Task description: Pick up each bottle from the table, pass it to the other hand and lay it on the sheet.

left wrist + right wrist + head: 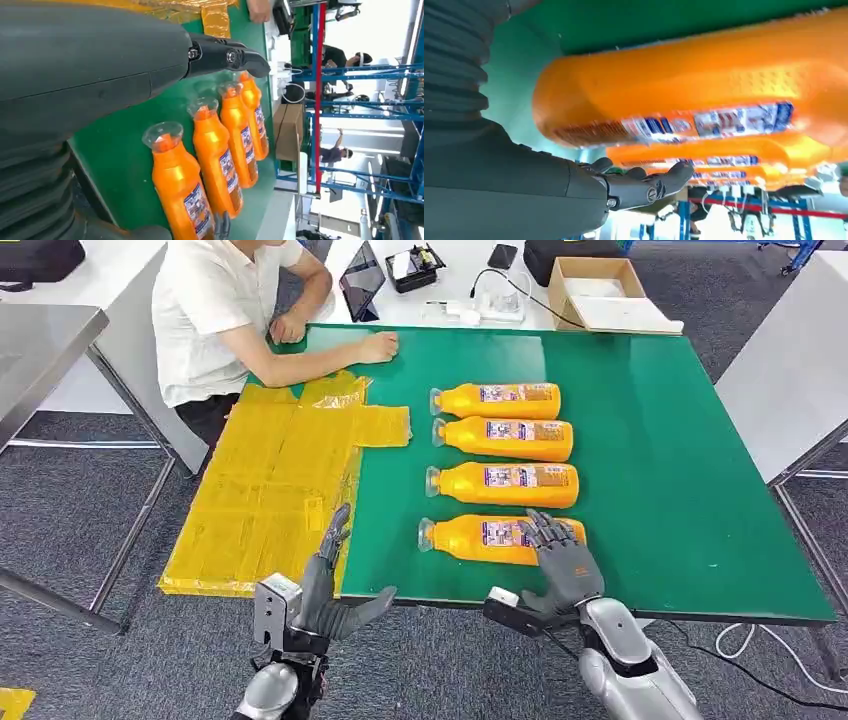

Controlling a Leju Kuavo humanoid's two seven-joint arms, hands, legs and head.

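Observation:
Several orange bottles lie side by side on the green table (660,470), caps pointing left. My right hand (565,562) hovers over the base end of the nearest bottle (478,538), fingers spread and not closed on it. In the right wrist view that bottle (684,95) looms close, while the right hand (524,180) keeps its fingers (644,187) stretched clear of it. My left hand (325,592) is open at the table's front edge beside the yellow sheet (270,480), holding nothing. The left wrist view shows the left hand (100,75) and the nearest bottle (182,192).
A person (230,310) sits at the far left corner with a forearm on the table near the sheet's far end. Behind the table are a cardboard box (595,290), a tablet (362,280) and cables. A white table (790,370) stands right, a grey one (40,350) left.

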